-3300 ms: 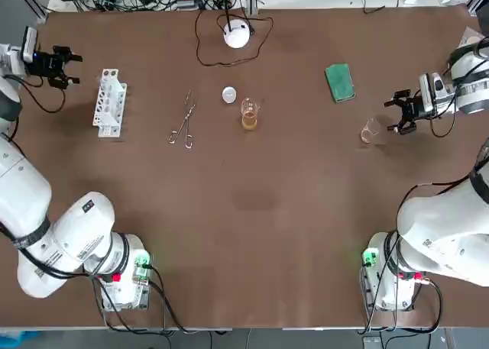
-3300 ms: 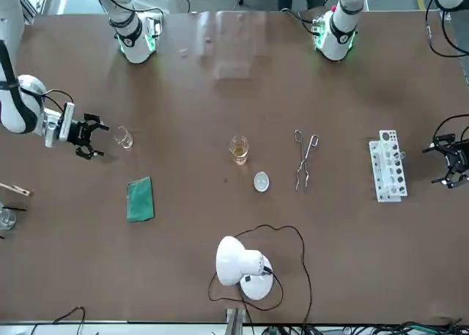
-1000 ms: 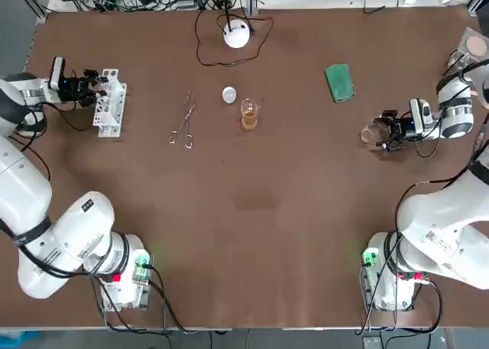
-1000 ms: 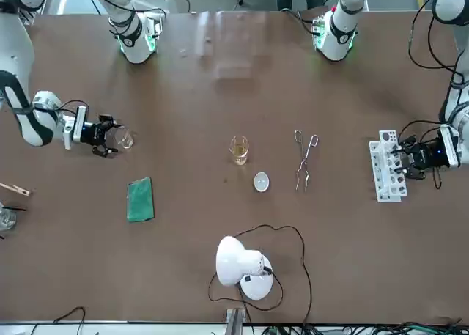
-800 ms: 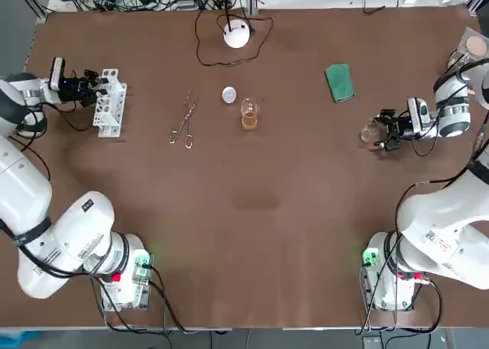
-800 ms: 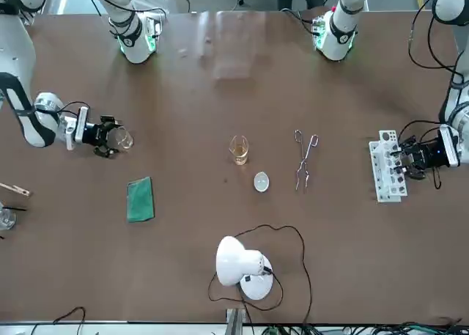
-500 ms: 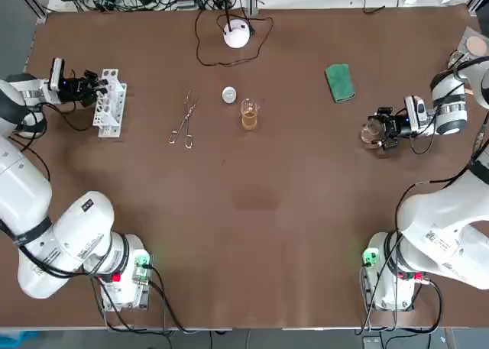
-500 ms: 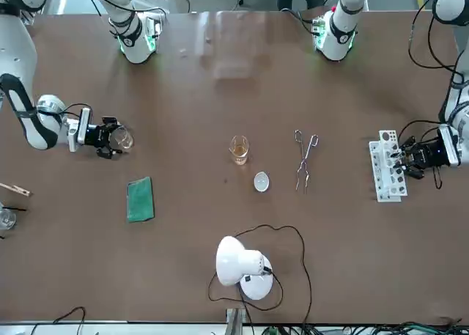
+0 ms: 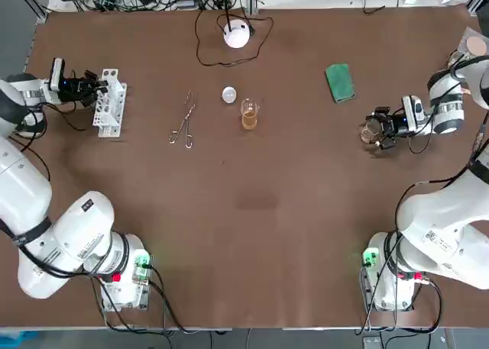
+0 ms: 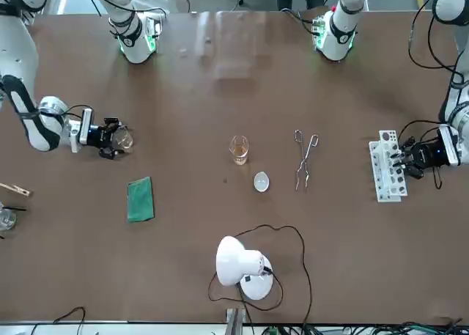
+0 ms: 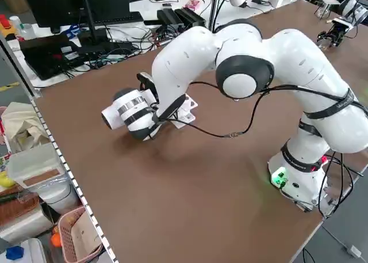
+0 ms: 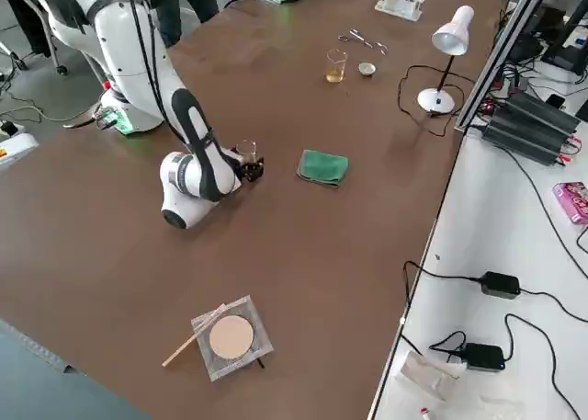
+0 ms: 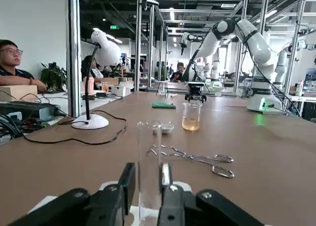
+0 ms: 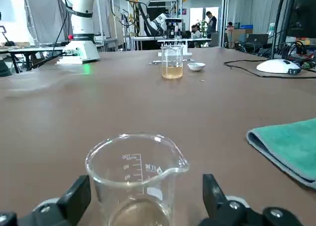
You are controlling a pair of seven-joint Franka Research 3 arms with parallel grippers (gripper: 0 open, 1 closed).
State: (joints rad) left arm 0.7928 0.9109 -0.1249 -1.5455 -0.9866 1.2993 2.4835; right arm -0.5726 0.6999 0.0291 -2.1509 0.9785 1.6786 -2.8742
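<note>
**Brown bench, open middle, work at both edges**

The bench (image 9: pixel 252 234) is mostly bare through its middle. Near its right edge the right jaws stand apart astride a small glass beaker (image 14: pixel 136 181). Near the left edge the left jaws clamp a test tube (image 13: pixel 148 171) at the test tube rack (image 9: pixel 109 105).

You have bright, even overhead light on the table (image 9: pixel 252 211), so shadows stay soft and faint, and a pale patch of glare lies on it near the arms' bases in the front view. In the left wrist view the ceiling lights (image 13: pixel 174 12) burn out white. The tube (image 13: pixel 149 171) and beaker (image 14: pixel 134 179) show only thin highlights on clear glass.
</note>
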